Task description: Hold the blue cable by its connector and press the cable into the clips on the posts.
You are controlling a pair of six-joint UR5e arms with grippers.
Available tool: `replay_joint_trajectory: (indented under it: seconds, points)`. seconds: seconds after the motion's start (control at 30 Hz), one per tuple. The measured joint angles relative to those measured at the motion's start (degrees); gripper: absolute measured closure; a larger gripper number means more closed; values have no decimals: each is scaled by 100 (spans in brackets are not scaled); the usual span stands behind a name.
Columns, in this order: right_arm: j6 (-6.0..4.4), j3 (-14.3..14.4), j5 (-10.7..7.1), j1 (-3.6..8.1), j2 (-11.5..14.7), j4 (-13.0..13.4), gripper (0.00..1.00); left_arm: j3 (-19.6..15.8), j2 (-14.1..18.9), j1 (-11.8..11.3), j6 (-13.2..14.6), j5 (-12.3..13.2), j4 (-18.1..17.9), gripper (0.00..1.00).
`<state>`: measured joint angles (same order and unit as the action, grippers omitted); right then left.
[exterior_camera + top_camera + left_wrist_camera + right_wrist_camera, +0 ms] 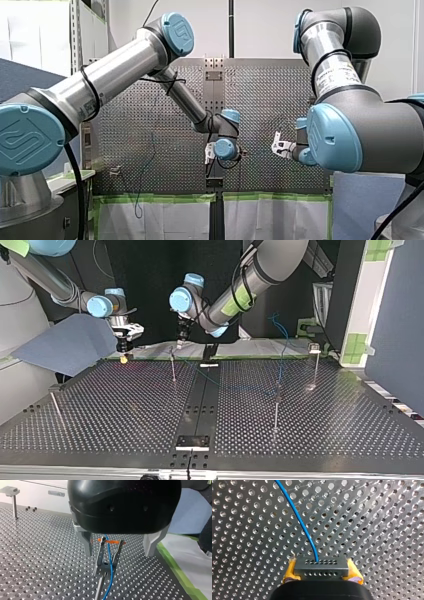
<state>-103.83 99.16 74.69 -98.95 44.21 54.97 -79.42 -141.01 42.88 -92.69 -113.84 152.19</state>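
My right pincer [322,570] is closed on the connector [321,566]. Its yellow pads [290,571] clamp the connector's two short ends, so the face where the blue cable [299,522] comes out is free. The wire leaves it in a loose curve over the counter [387,530]. I judge the hold is there to anchor this end, so that the cable can be drawn along to each clip without slipping.

My left pincer [117,546] is open wide, with one metal finger on each side of the clip [101,555] that tops a post [99,588]. It touches neither the clip nor the cable. The cable is not yet down between the clip's two prongs, but crosses over an orange band [110,540] that spans the prong tips. The wide stance probably lets the fingers clear the prongs as they bear down on the wire.

In the top view, taken from the counter's middle, my right pincer hangs at ten o'clock and my left at eleven, over that post. A second post [276,407] stands at three o'clock. The wire is too thin there to tell whether it is clipped.
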Motion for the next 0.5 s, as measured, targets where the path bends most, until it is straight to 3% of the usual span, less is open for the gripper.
replay_joint_trajectory:
  seconds: [0.3, 0.5]
  points:
    - [-1, -1, -5, -2, -2, -7, 100, -1, 6, -33, 16, -25, 5, 0]
    - [-4, -4, -4, 10, -5, 6, 100, -3, 40, -14, -89, -149, 244, 0]
